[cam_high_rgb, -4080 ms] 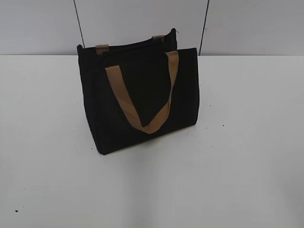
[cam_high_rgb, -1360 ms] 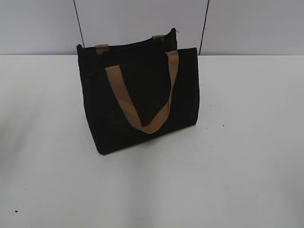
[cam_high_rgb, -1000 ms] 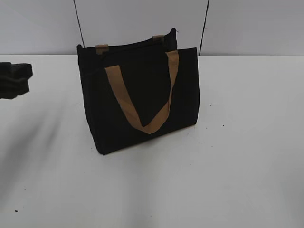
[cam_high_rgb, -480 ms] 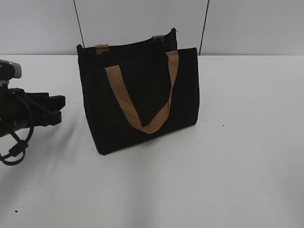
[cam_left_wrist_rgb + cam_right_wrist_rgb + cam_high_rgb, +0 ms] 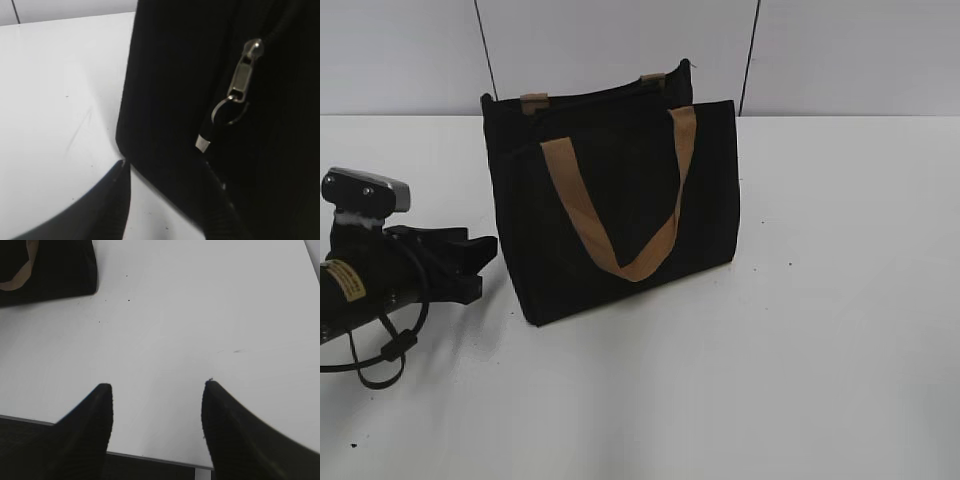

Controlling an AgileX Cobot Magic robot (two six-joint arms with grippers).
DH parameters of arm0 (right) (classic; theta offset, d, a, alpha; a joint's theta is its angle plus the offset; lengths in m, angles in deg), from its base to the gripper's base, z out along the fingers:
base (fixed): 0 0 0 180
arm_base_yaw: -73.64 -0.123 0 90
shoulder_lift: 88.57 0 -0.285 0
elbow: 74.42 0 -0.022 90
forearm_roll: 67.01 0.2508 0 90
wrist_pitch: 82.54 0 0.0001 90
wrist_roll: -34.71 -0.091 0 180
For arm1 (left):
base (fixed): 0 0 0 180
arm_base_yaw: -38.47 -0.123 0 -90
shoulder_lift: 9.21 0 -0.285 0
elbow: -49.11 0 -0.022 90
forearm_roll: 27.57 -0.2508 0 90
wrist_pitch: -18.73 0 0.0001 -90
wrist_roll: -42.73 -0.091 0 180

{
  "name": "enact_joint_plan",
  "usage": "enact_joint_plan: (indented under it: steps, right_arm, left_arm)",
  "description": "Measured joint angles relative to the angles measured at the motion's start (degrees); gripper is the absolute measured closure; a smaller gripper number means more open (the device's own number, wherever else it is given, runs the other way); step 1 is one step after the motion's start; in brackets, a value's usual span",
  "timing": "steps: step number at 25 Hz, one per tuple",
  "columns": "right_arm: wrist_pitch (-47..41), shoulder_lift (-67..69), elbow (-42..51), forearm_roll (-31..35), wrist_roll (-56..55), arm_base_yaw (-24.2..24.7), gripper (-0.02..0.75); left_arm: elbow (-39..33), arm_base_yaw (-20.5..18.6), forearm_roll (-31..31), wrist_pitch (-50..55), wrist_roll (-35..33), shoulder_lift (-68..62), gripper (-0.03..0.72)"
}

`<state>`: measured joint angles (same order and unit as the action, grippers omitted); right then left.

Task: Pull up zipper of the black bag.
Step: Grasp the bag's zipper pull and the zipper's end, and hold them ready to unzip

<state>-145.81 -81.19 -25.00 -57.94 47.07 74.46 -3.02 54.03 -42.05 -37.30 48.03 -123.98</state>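
Black bag looks soft and floppy; I'd pinch the small silver pull, upper right of the wrist view. Left gripper and right gripper jaws both apart, empty.

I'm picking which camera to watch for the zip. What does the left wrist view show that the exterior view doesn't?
Only the left wrist view shows the silver zipper pull with its ring, hanging on the bag's side panel, seen above the left gripper's fingers, which stand apart with nothing held.

Only the exterior view shows the whole bag standing upright, its tan handles, and the left arm low beside its left end; no pull is visible there.

Both show the black bag on the white table and the left gripper close to it.
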Motion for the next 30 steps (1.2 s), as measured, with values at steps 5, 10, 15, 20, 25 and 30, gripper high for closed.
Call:
enact_joint_plan:
  steps: [5,10,15,20,25,30]
  right_arm:
    - [0.0,0.0,0.0,0.0,0.0,0.0,0.301]
    - [0.0,0.0,0.0,0.0,0.0,0.0,0.301]
    - [0.0,0.0,0.0,0.0,0.0,0.0,0.301]
    - [0.0,0.0,0.0,0.0,0.0,0.0,0.301]
    - [0.0,0.0,0.0,0.0,0.0,0.0,0.301]
    - [0.0,0.0,0.0,0.0,0.0,0.0,0.301]
  left_arm:
    - [0.1,0.0,-2.1,-4.0,0.0,-3.7,0.339]
    - [1.6,0.0,-5.0,-4.9,0.2,-4.2,0.339]
    - [3.7,0.1,-7.3,-4.8,0.5,-5.8,0.339]
    - [5.9,1.0,-7.9,-4.9,0.5,-7.3,0.339]
    - [8.5,1.0,-8.4,-4.1,0.5,-9.5,0.339]
    - [10.3,1.0,-7.4,-2.0,0.5,-9.5,0.344]
